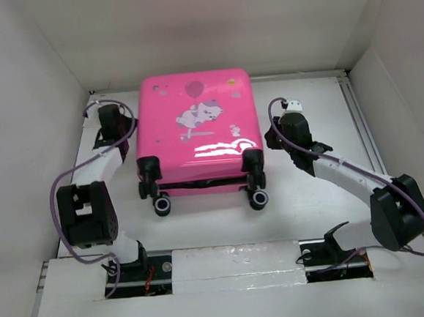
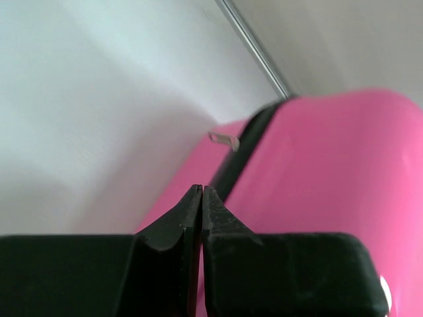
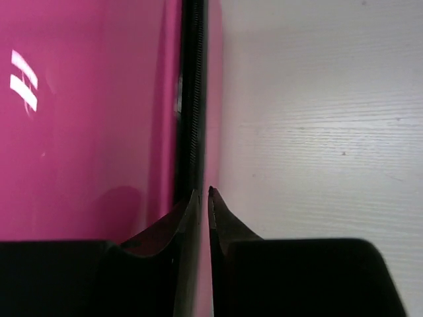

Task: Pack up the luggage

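Luggage point(image 1: 198, 123) lies closed between left tool point(image 2: 200, 191) and right tool point(image 3: 203, 193) on table point(image 1: 311, 209).

Gleaming in hot pink over the small glossy hard-shell suitcase point(image 1: 167, 125), showing a black ribbed seam band point(image 3: 192, 99) on its side. Bearing a pale grey-white cartoon animal sticker point(image 1: 197, 114) and a darker pink balloon sticker point(image 1: 194, 89). Showing black on the round wheels point(image 1: 162, 204), plain white on the flat tabletop point(image 1: 203, 229), white with black joints on the robot arms point(image 1: 345, 174), purple on their thin cables point(image 1: 52, 204).
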You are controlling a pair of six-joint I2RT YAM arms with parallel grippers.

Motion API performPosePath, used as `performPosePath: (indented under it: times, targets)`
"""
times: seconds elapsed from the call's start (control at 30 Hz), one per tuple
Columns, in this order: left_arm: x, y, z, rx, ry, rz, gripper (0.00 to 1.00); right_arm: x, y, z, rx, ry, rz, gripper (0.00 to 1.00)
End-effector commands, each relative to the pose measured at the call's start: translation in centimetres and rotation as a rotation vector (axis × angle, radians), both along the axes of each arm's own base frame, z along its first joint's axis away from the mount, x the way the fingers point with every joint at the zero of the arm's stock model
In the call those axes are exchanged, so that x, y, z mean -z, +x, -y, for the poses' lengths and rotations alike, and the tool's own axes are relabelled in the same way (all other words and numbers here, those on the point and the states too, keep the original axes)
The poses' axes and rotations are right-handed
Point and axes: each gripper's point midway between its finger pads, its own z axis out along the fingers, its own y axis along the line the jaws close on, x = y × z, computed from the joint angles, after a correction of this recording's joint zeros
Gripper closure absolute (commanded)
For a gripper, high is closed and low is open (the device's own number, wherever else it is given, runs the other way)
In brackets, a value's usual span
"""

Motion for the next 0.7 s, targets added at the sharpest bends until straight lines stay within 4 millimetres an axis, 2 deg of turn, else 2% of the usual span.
performPosePath:
  times: [0.0, 0.03, 0.07, 0.1, 0.13, 0.17, 0.2, 0.23, 0.27, 0.3, 0.33, 0.37, 0.4, 0.43, 0.47, 0.5, 0.53, 0.57, 0.6, 0.63, 0.67]
  targets:
    - [2.3, -6.0, 11.0, 0.285, -0.095, -0.077, 1.0, -0.5, 2.4, 1.3, 0.044, 0.0, 0.001, 0.83]
    - [4.2, -7.6, 11.3, 0.28, -0.118, -0.107, 1.0, -0.6, 3.2, 2.1, 0.063, 0.005, 0.0, 0.82]
    - [4.3, -8.0, 11.3, 0.276, -0.128, -0.085, 1.0, -0.3, 3.5, 2.3, 0.056, 0.002, -0.008, 0.79]
    - [4.7, -8.7, 11.5, 0.291, -0.136, -0.086, 1.0, 0.8, 4.1, 2.6, 0.052, -0.011, -0.034, 0.79]
    - [4.3, -9.4, 11.5, 0.295, -0.15, -0.067, 1.0, 1.0, 4.5, 2.2, 0.028, 0.005, -0.047, 0.77]
    - [6.0, -10.8, 11.3, 0.293, -0.15, -0.09, 1.0, 0.5, 5.2, 1.9, 0.007, 0.008, -0.043, 0.77]
    - [6.5, -11.7, 11.7, 0.307, -0.15, -0.089, 1.0, 1.5, 5.7, 1.3, -0.026, 0.001, -0.066, 0.77]
    - [6.1, -12.5, 12.2, 0.314, -0.134, -0.065, 1.0, 1.4, 6.3, 0.5, -0.054, 0.018, -0.06, 0.77]
    - [7.5, -13.9, 12.2, 0.313, -0.123, -0.092, 1.0, 0.1, 7.1, -1.1, -0.114, 0.038, -0.035, 0.77]
    - [8.0, -14.6, 12.3, 0.312, -0.11, -0.109, 1.0, -0.1, 7.6, -2.2, -0.14, 0.046, -0.033, 0.77]
    - [8.2, -15.2, 12.4, 0.31, -0.097, -0.115, 1.0, 1.0, 8.2, -3.3, -0.174, 0.037, -0.054, 0.77]
    - [8.3, -16.1, 12.8, 0.313, -0.091, -0.104, 1.0, 1.1, 8.2, -5.2, -0.235, 0.043, -0.065, 0.77]
    - [8.4, -16.7, 13.2, 0.317, -0.092, -0.1, 1.0, -1.2, 9.6, -6.7, -0.261, 0.06, -0.024, 0.78]
    - [8.5, -17.2, 13.5, 0.318, -0.093, -0.096, 1.0, 0.7, 9.8, -7.7, -0.297, 0.032, -0.078, 0.78]
    - [7.8, -17.8, 14.4, 0.329, -0.1, -0.066, 1.0, 0.4, 10.1, -8.9, -0.331, 0.029, -0.078, 0.8]
    - [8.4, -18.6, 14.7, 0.334, -0.102, -0.072, 1.0, -2.5, 11.0, -11.1, -0.392, 0.053, -0.025, 0.81]
    - [8.7, -19.2, 15.2, 0.35, -0.11, -0.082, 1.0, -3.1, 11.4, -11.6, -0.406, 0.06, -0.025, 0.82]
    - [8.8, -19.6, 15.5, 0.362, -0.104, -0.081, 1.0, -2.6, 11.6, -12.6, -0.435, 0.053, -0.044, 0.82]
    - [8.9, -20.3, 16.6, 0.38, -0.121, -0.081, 1.0, -3.5, 12.1, -13.1, -0.448, 0.062, -0.031, 0.82]
    - [8.8, -20.7, 17.3, 0.394, -0.123, -0.081, 1.0, -6.6, 13.1, -13.7, -0.458, 0.078, 0.026, 0.81]
    - [9.2, -21.3, 17.8, 0.409, -0.118, -0.087, 1.0, -6.9, 13.7, -14.0, -0.458, 0.078, 0.027, 0.79]
